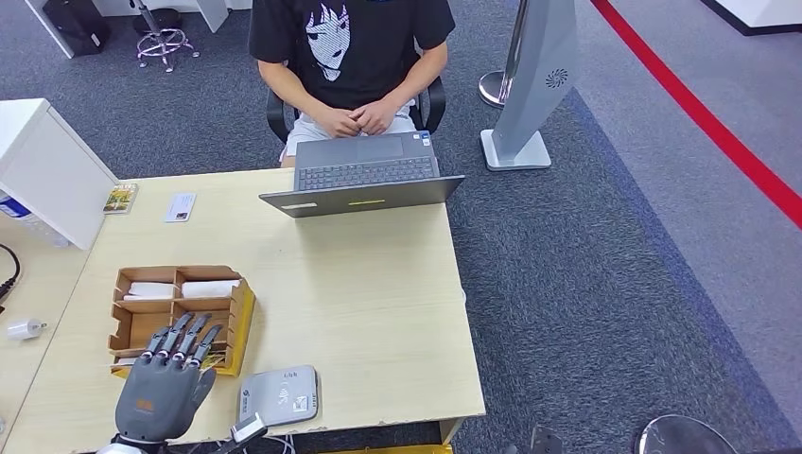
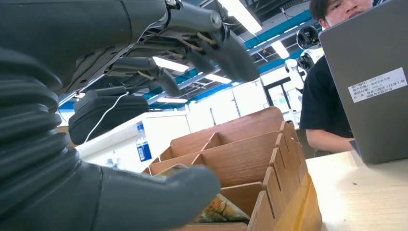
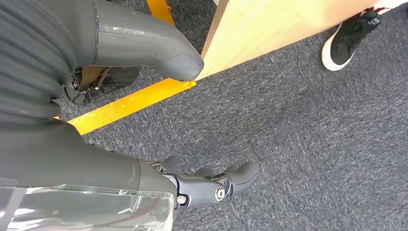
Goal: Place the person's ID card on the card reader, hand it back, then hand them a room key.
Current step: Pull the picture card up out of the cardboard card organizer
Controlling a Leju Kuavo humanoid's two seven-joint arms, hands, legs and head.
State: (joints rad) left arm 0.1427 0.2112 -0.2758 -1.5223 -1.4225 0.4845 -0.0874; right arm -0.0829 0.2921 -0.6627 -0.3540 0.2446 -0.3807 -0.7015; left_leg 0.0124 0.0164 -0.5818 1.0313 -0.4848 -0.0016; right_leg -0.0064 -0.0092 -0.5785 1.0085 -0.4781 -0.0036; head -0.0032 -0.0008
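My left hand (image 1: 165, 383) hovers with fingers spread over the near compartments of the wooden card organizer (image 1: 238, 301), holding nothing. From the wrist, its fingers (image 2: 211, 45) hang above the dividers (image 2: 240, 161) and the thumb lies low by a colourful card (image 2: 219, 209) in the near slot. White cards (image 1: 210, 288) lie in the far compartments. The grey card reader (image 1: 279, 395) sits at the table's near edge, right of my hand. A small white card (image 1: 181, 207) lies at the far left of the table. My right hand (image 3: 86, 144) hangs beside the table over the carpet, empty.
A person (image 1: 350, 57) sits across the table with hands clasped, behind an open laptop (image 1: 364, 180). A picture card (image 1: 120, 198) lies beside a white box (image 1: 47, 170) at the far left. A grey stand (image 1: 530, 85) and a red floor line (image 1: 700, 113) are on the right.
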